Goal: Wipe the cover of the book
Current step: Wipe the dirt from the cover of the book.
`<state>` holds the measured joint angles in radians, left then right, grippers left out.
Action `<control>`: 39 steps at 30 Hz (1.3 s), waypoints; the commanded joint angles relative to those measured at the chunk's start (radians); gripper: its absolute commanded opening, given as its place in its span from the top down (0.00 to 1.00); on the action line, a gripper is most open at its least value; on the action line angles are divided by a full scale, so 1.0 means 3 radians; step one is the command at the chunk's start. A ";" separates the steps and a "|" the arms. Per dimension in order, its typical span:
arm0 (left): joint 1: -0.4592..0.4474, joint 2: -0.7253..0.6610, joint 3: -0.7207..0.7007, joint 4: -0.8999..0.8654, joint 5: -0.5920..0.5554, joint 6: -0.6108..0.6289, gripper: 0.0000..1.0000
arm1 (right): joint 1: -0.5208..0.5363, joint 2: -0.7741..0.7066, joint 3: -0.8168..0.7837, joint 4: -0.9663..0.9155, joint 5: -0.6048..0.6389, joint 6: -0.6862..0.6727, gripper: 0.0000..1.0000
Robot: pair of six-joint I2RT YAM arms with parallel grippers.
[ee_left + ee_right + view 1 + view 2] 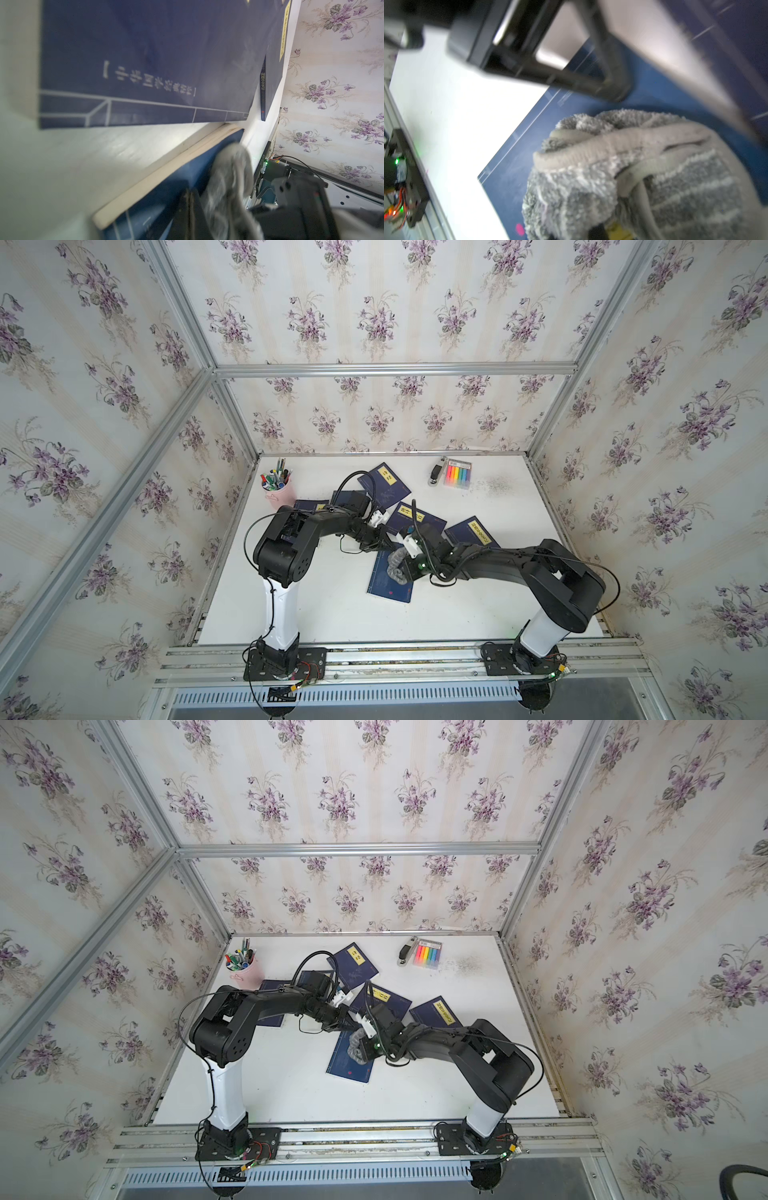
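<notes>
book [388, 589] sits 6 o'clock of table [311, 614] centre, left gripper [381, 546] jaws pressed together on its 12 o'clock edge; drag the cloth [393, 563] pinched by right gripper [405, 569] flat toward 6 o'clock, light pressure.

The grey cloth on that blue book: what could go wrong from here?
1. The left fingers seem to press only the far edge of the book, so a hard stroke might swivel it.
2. The grey cloth sits close to those fingers; wiping further up could snag it on them.
3. Another blue book lies just beyond that edge and could get shoved.
</notes>
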<state>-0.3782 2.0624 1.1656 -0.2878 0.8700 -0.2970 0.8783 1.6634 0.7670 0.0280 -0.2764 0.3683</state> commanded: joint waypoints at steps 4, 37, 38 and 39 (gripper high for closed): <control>0.0003 0.0110 -0.0042 -0.0324 -0.1142 0.0083 1.00 | 0.0265 -0.0160 -0.0130 -0.0166 0.0041 0.0247 1.00; 0.0003 0.0114 -0.0037 -0.0344 -0.1162 0.0109 1.00 | -0.0003 -0.0452 -0.0303 -0.0370 0.0046 0.0277 1.00; 0.0004 0.0112 -0.0039 -0.0344 -0.1160 0.0105 1.00 | -0.0090 -0.0431 -0.0290 -0.0368 0.0047 0.0226 1.00; 0.0003 0.0112 -0.0038 -0.0342 -0.1155 0.0107 1.00 | -0.0193 -0.0400 -0.0280 -0.0351 0.0047 0.0180 1.00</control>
<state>-0.3782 2.0663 1.1709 -0.2985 0.8703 -0.2790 0.8654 1.5276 0.6754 -0.0795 -0.2890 0.4469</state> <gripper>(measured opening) 0.048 0.075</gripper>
